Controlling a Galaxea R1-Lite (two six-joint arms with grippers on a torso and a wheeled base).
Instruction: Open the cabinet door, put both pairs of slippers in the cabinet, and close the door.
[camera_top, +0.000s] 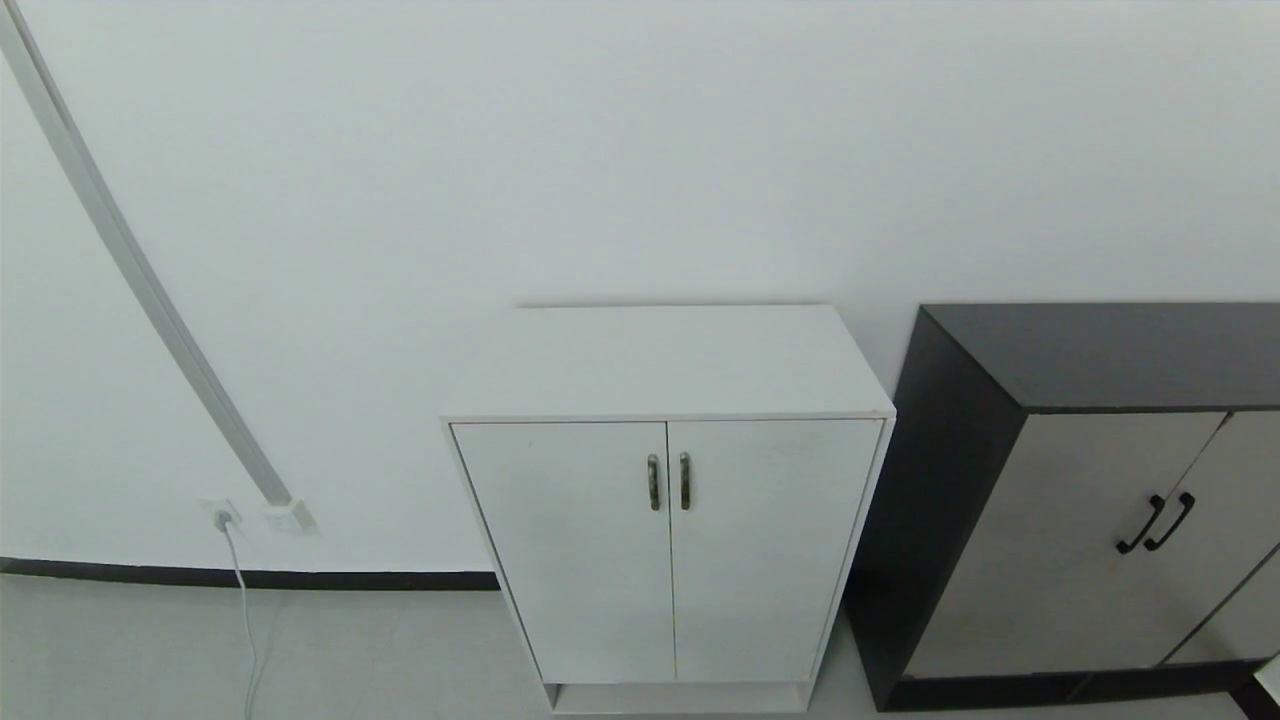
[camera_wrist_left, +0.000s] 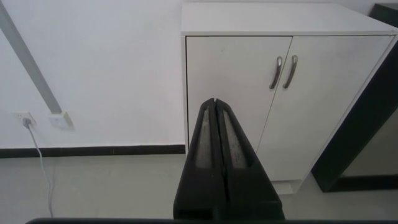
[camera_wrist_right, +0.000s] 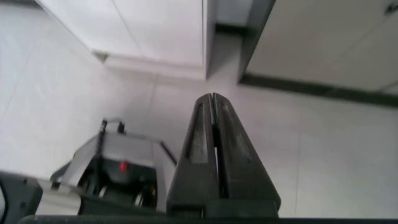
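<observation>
A white two-door cabinet (camera_top: 668, 540) stands against the wall with both doors closed. Its two vertical metal handles (camera_top: 669, 482) sit side by side at the middle seam. In the left wrist view the same cabinet (camera_wrist_left: 280, 93) lies ahead, and my left gripper (camera_wrist_left: 215, 106) is shut with nothing in it, held back from the doors. My right gripper (camera_wrist_right: 212, 101) is shut and empty, pointing down at the floor near the cabinet's foot (camera_wrist_right: 155, 59).
A black cabinet with grey doors (camera_top: 1080, 520) stands close on the right of the white one. A wall socket with a plugged cable (camera_top: 225, 522) and a slanted cable duct (camera_top: 140, 270) are on the left wall. Grey floor (camera_top: 250, 650) lies in front.
</observation>
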